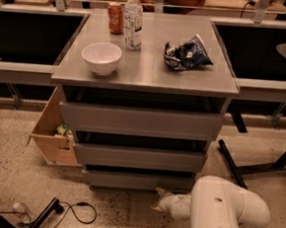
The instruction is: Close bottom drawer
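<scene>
The bottom drawer (137, 181) is the narrowest of three grey drawers in the cabinet, with a plain flat front close to the floor. It stands out about as far as the two drawers above it. My white arm (226, 214) comes in from the lower right. My gripper (160, 200) is low over the floor, just in front of the right part of the bottom drawer's front. Whether it touches the panel does not show.
On the cabinet top (146, 71) stand a white bowl (102, 57), a water bottle (133, 20), a red can (115, 18) and a chip bag (187, 53). A cardboard box (52, 133) sits at the cabinet's left. Cables (61, 212) lie at lower left; chair legs (257, 167) at right.
</scene>
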### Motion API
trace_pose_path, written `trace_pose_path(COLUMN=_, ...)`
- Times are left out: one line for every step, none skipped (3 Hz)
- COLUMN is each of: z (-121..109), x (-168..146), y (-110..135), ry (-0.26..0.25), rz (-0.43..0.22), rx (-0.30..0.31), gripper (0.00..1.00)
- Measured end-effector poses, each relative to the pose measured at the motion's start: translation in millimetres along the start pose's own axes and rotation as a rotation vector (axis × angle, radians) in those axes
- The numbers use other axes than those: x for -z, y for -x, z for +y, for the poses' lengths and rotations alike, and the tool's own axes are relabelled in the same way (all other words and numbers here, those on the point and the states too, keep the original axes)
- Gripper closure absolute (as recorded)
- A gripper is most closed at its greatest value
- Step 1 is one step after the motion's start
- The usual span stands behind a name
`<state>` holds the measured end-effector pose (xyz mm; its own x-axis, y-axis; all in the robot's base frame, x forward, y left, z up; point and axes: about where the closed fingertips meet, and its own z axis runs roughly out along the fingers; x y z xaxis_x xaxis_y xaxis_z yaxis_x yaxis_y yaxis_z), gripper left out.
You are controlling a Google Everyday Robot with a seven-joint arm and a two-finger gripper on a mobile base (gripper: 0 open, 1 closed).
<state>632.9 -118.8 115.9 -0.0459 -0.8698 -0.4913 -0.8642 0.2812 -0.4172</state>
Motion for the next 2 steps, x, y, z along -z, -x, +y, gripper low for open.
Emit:
trace_pose_path(z=-3, x=31, y=-9, ry=-0.019, rz=0.010, rx=0.038, gripper=0.66)
trace_pose_path(z=-77, x=104, y=16, ry=-0.153, rz=0.050, rx=0.227, gripper=0.96)
